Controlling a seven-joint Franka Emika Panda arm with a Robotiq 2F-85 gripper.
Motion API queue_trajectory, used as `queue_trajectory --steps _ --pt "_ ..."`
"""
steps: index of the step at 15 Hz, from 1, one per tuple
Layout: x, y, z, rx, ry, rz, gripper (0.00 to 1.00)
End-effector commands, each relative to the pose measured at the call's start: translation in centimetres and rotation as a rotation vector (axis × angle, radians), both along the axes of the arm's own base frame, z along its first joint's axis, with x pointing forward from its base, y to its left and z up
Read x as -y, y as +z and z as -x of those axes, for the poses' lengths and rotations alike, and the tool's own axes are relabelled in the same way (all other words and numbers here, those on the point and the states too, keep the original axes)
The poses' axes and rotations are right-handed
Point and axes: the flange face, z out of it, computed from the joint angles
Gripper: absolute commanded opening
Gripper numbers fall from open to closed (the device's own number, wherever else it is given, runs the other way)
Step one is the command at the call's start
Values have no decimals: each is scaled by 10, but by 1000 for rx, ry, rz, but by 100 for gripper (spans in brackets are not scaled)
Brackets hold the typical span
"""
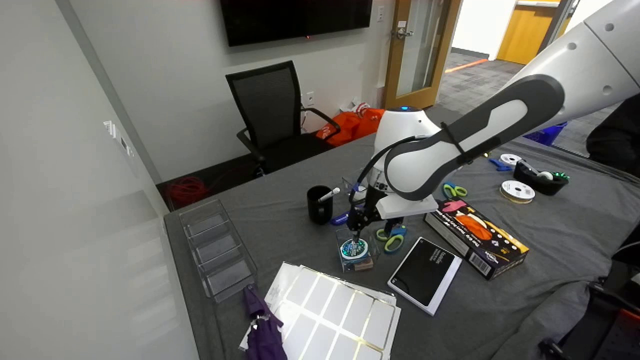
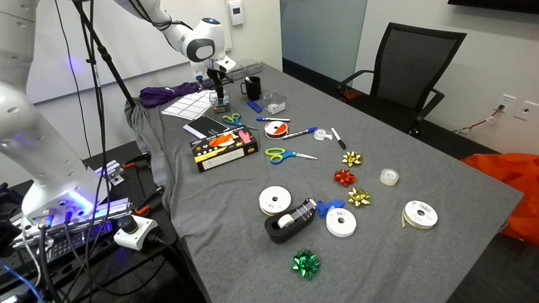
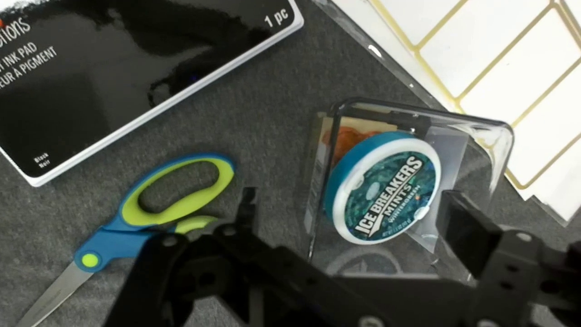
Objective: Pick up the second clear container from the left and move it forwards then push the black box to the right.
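Spread wide, the gripper (image 3: 349, 194) has hold of nothing that shows. It is at the clear container (image 3: 501, 150), right of centre in the wrist view: one finger looks to be within the rim, the other outside the left wall, near the blue-and-green scissors (image 3: 122, 240). How deep the inner finger reaches, I cannot tell.

What worries me most is the mint tin (image 3: 386, 193), leaning inside between the two fingers. Closing now would probably squeeze tin and wall together, and then the tin could slip or the container twist and drop. The outer finger could also snag the scissors handle if it sits low. Later on, the black box (image 1: 477, 235), right of centre in an exterior view, has an ink pad (image 1: 425, 270) close beside it; reaching down on that side to push could knock the pad.

The container itself is squarish, thin-walled and transparent, with rounded corners and glare at its upper right. Through it show the tin's teal side and white-edged label, and a small packet (image 3: 348, 137) with orange print.
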Motion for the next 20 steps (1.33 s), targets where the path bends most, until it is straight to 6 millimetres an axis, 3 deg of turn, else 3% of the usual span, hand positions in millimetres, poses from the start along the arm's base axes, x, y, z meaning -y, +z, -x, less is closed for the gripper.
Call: queue_trajectory --steps 1,3,4,9,17,18,20 --pt "1 -2 1 33 -11 24 100" --pt "3 11 4 9 -12 25 100" --pt "1 2 -2 16 -5 11 100" --pt "1 6 -3 19 -8 10 100" --pt "11 -22 -8 46 -33 10 99" --pt "11 -26 -8 42 -33 12 75" --pt "12 -30 -8 37 -43 18 70"
